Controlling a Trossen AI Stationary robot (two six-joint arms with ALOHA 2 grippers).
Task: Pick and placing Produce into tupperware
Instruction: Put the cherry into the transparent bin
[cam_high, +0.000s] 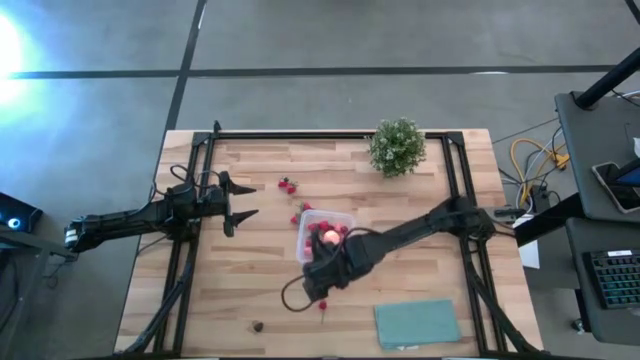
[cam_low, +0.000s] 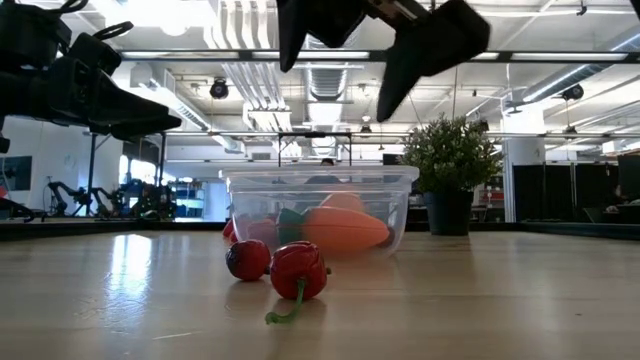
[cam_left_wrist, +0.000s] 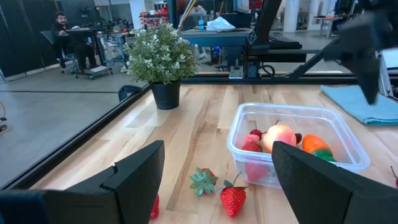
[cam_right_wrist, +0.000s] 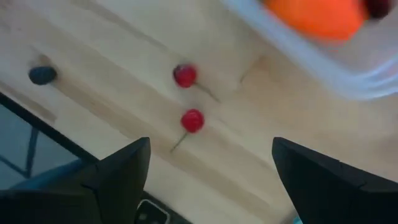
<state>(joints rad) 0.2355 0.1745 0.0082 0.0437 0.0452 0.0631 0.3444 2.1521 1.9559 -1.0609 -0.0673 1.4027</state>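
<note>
The tupperware (cam_high: 325, 235) sits near the middle of the wooden surface (cam_high: 260, 290), a clear square tub with rounded corners. Inside it I see a pink-orange peach (cam_left_wrist: 279, 137), an orange piece with a green end (cam_left_wrist: 317, 146), and some red pieces pressed against the near wall, which I cannot name through the plastic.

My right hand (cam_high: 322, 285) hangs well above the surface at the tub's front edge, fingers spread and holding nothing. Under it lie two red cherries (cam_right_wrist: 188, 99) with thin stems, close together and just outside the tub. A small dark lump (cam_right_wrist: 42, 75) lies farther off near the surface's edge; I cannot tell what it is.

My left hand (cam_high: 238, 205) waits released off to the tub's left side, clear of everything. Just beside the tub lie two strawberries (cam_left_wrist: 217, 190), one tipped so its green cap faces me. Another red piece (cam_left_wrist: 154, 207) is mostly hidden behind my left finger.

A potted plant (cam_high: 397, 147) stands at the back, and a teal cloth (cam_high: 417, 324) lies flat at the front right.
</note>
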